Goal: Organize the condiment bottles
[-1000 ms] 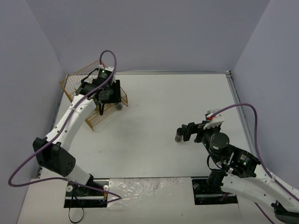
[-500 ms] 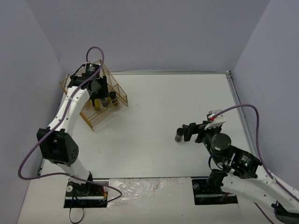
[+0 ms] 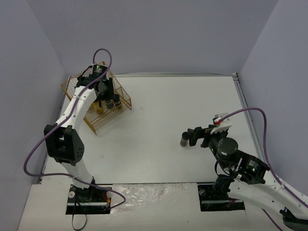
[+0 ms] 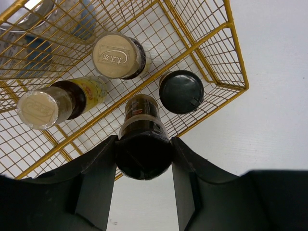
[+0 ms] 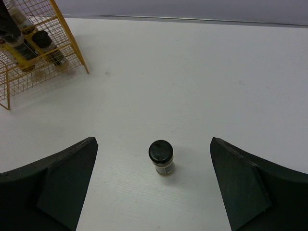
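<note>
White table (image 3: 159, 106), plain lilac-grey walls (image 3: 168, 33) on three sides. Gold wire rack (image 3: 94, 122) stands at the table's far left corner.

Left gripper (image 4: 144, 144): over the rack's right-hand end, closed narrow on the held jar (image 4: 144, 156). This jar has dark glass and a black cap that faces the wrist camera, with one finger pressed on each side of the cap. Its base points down toward the rack's front wire. Cannot tell whether it rests on the mesh.

Inside the rack, from the left wrist view:
- second black-capped jar (image 4: 181, 91), upright in the end corner, just beside the held jar.
- first tan-capped bottle (image 4: 115, 55), just behind those two.
- second tan-capped bottle (image 4: 41, 108), further along the rack toward its left end, some yellow label showing.
- silver-lidded cylinder (image 4: 33, 9) with a blue label, behind the mesh at the rack's back. It is blurred, and I cannot make out more than that.

Right gripper (image 5: 153, 142): well apart from the rack, off to its right and nearer the arm bases. Fingers spread wide, nothing held.

Lone jar (image 5: 161, 158): upright on the table, far from the rack. It stands ahead of and well below the right gripper's spread fingers and touches neither. Black cap, dark body, pale band low on the side.
</note>
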